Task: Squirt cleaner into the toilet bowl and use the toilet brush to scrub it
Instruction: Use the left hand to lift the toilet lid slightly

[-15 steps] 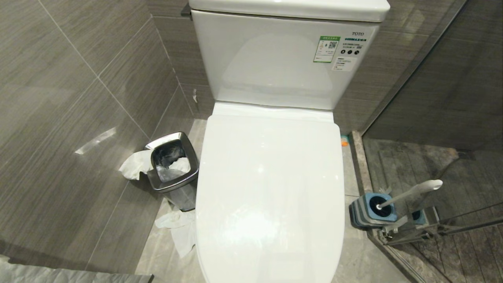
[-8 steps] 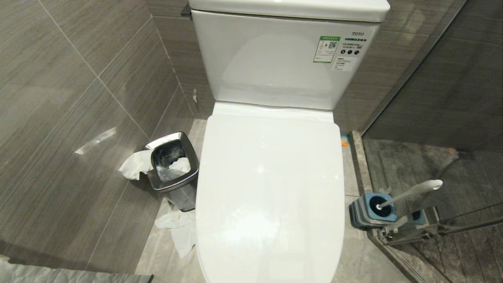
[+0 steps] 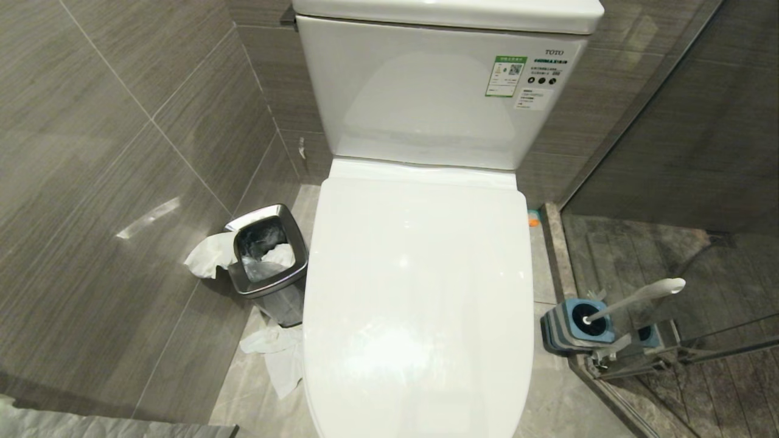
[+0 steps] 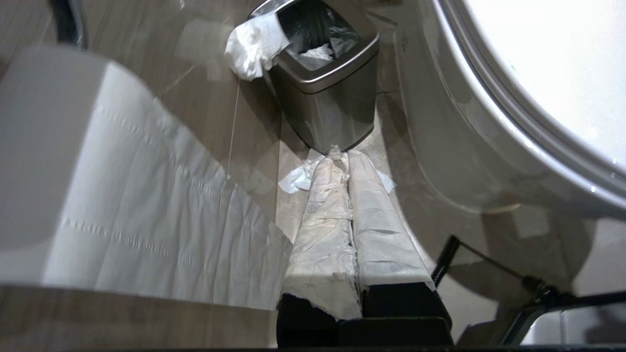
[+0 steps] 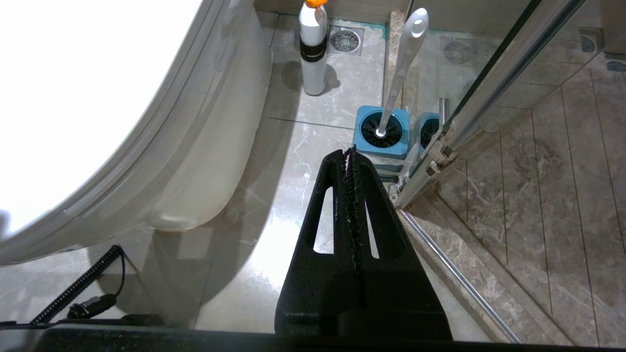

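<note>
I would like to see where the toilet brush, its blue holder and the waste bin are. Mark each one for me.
toilet brush (image 3: 639, 296), head view, middle of the white handle.
blue holder (image 3: 563, 331), head view, striped side wall.
waste bin (image 3: 268, 287), head view, chrome front rim.

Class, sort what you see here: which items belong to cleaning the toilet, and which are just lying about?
Belongs to the job:
toilet bowl, lid down
toilet brush in its holder
cleaner bottle

Lying about:
waste bin
crumpled tissue on the floor
toilet paper
</note>
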Controlling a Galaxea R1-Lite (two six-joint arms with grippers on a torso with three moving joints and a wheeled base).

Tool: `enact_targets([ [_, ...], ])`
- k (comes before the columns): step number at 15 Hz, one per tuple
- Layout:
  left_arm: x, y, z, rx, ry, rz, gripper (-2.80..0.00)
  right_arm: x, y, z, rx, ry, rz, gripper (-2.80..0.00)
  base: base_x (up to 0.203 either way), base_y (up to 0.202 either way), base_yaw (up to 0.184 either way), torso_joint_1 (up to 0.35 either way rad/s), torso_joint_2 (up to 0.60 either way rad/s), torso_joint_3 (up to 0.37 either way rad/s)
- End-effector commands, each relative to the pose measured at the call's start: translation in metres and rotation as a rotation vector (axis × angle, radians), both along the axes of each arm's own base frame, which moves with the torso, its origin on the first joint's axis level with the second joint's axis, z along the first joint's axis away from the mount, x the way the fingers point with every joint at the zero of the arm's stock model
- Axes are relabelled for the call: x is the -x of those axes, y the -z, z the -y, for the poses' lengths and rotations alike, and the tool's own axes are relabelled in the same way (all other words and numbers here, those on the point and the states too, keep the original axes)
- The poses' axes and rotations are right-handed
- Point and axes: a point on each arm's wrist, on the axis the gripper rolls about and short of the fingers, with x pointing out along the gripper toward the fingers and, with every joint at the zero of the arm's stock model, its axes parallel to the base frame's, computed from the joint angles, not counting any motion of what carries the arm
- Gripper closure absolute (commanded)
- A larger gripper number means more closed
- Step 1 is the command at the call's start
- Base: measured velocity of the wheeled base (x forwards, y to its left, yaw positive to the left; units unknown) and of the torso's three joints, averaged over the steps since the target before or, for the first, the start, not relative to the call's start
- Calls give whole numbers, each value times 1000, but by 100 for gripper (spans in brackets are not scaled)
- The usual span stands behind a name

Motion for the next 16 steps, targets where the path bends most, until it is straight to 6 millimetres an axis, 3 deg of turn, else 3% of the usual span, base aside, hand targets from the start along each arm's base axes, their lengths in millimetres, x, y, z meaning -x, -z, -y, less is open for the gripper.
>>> enact_targets([
  [1,0,0,0,-57,21,4,0,0,0,0,0,1,-1,0,0,0,0,0,0,0],
  [8,0,0,-1,164,-44,-1,0,0,0,0,0,1,-1,0,0,0,0,0,0,0],
  [16,0,0,-1,167,-44,-1,0,0,0,0,0,-1,-1,0,0,0,0,0,0,0],
])
